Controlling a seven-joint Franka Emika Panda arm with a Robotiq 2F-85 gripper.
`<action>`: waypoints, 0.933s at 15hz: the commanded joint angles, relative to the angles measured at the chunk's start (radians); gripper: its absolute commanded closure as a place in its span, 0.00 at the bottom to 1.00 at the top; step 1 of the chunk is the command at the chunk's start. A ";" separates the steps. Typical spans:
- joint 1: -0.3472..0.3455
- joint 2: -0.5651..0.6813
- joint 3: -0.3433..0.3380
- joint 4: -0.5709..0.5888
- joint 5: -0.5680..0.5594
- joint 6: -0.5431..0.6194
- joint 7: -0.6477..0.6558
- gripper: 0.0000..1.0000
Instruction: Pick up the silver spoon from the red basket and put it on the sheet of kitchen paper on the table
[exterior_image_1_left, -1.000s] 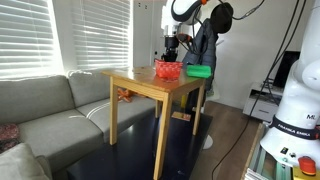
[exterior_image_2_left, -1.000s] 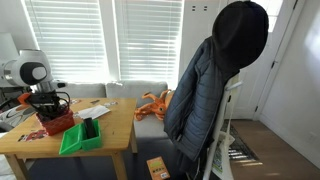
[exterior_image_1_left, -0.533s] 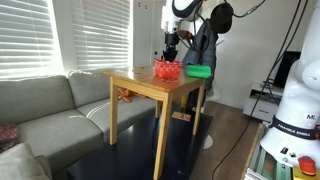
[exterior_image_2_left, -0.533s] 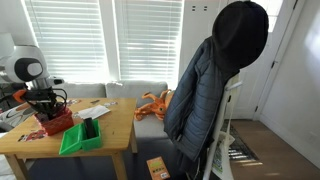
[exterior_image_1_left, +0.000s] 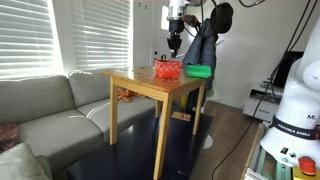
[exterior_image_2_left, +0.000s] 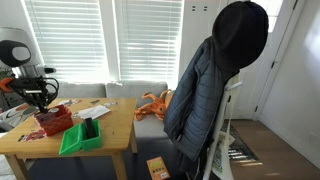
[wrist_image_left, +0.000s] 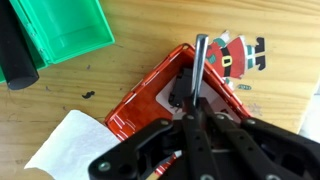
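In the wrist view my gripper (wrist_image_left: 190, 108) is shut on the silver spoon (wrist_image_left: 200, 60), whose thin metal shaft sticks out past the fingertips. Below it lies the red basket (wrist_image_left: 140, 108) with a white patch and a dark object inside. The sheet of kitchen paper (wrist_image_left: 65, 145) lies on the table (wrist_image_left: 150, 40) right beside the basket. In both exterior views the gripper (exterior_image_1_left: 173, 45) (exterior_image_2_left: 38, 97) hangs above the red basket (exterior_image_1_left: 168, 70) (exterior_image_2_left: 55, 120) on the wooden table (exterior_image_1_left: 140, 85) (exterior_image_2_left: 110, 135).
A flat green tray (wrist_image_left: 60, 30) (exterior_image_2_left: 80, 135) (exterior_image_1_left: 199, 71) sits next to the basket, with a black cylinder (wrist_image_left: 15, 55) inside it. A Santa picture (wrist_image_left: 238, 55) lies on the table. A sofa (exterior_image_1_left: 50, 115) and a jacket on a stand (exterior_image_2_left: 215, 90) flank the table.
My gripper has risen straight up out of the red basket with the spoon in it. The basket and the green tray have not moved.
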 joint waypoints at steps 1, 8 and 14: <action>-0.001 -0.038 0.000 0.047 -0.003 -0.080 0.030 0.98; -0.041 -0.047 -0.024 0.128 -0.047 -0.023 0.133 0.98; -0.097 -0.005 -0.064 0.144 -0.108 0.066 0.228 0.98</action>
